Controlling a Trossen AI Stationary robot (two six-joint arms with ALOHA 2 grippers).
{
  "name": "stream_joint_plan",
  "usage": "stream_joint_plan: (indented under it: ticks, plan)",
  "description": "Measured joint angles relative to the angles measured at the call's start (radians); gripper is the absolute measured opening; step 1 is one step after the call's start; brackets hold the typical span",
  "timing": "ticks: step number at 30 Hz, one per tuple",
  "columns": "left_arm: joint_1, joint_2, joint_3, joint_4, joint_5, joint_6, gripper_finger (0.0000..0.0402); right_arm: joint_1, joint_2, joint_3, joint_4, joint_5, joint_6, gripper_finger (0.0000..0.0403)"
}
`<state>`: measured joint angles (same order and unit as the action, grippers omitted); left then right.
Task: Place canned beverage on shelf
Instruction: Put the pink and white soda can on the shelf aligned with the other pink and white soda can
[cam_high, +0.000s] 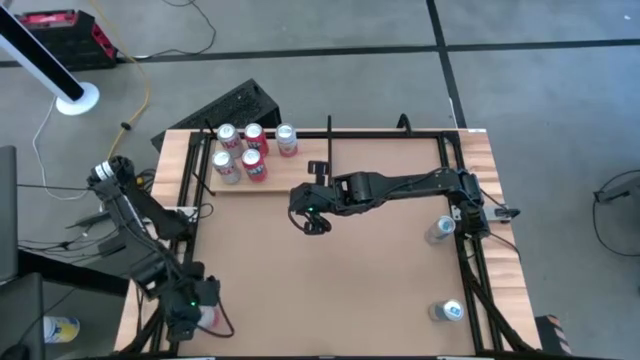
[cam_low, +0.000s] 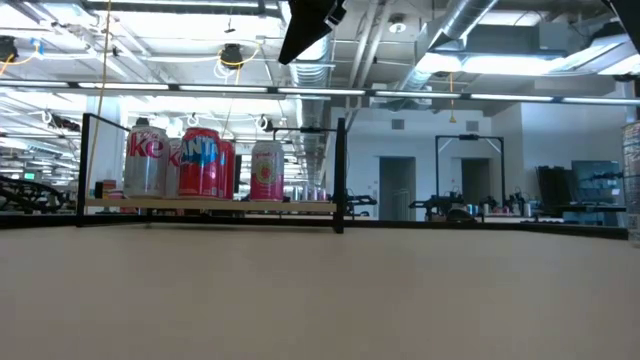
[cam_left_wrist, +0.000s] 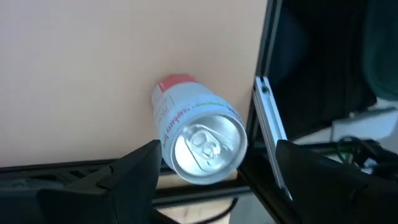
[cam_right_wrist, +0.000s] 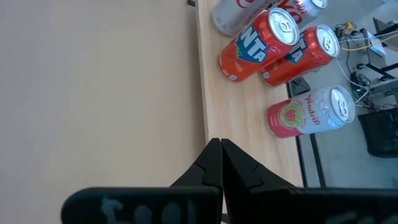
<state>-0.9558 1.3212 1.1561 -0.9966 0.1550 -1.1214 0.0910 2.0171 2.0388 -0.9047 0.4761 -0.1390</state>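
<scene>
- The left claw (cam_high: 190, 312) sits at the lower left of the high view, over the desk's (cam_high: 340, 280) near-left corner, its fingers (cam_left_wrist: 134, 174) spread wide and holding nothing.
- A white-and-red can (cam_left_wrist: 196, 134) stands between those open fingers, directly ahead; its lid faces the wrist camera, so its long axis appears to run along the claw's line of approach.
- The right claw (cam_high: 315, 222) hangs mid-frame with fingers pressed together, empty.
- The shelf (cam_high: 215, 150), upper left of the high view, already carries five cans (cam_high: 250, 150).
- The left arm looks nearer this can; the shelf lies toward the frame's top from it.
- Two more cans (cam_high: 440, 230) stand at the right edge.
</scene>
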Motion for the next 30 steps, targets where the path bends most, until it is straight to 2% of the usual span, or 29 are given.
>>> stream_joint_plan:
  ticks: [7, 10, 13, 21, 30]
  plan:
    - [-0.055, 0.005, 0.0, 0.0, -0.112, -0.018, 0.0302, 0.0, 0.0, 0.0, 0.0, -0.007, 0.0, 0.0021]
    - [-0.069, 0.023, 0.0, 0.0, -0.126, -0.017, 0.0302, 0.0, 0.0, 0.0, 0.001, -0.007, 0.0, 0.0021]
    - [-0.079, 0.06, 0.0, 0.0, -0.117, -0.017, 0.0302, 0.0, 0.0, 0.0, 0.001, -0.007, 0.0, 0.0021]
    - [-0.079, 0.15, 0.0, 0.001, -0.014, 0.036, 0.0302, 0.0, 0.0, 0.0, 0.001, -0.006, 0.001, 0.0021]
    - [-0.079, 0.151, 0.001, -0.015, -0.029, 0.04, 0.0302, 0.0, 0.0, 0.0, 0.002, -0.006, 0.001, 0.0021]
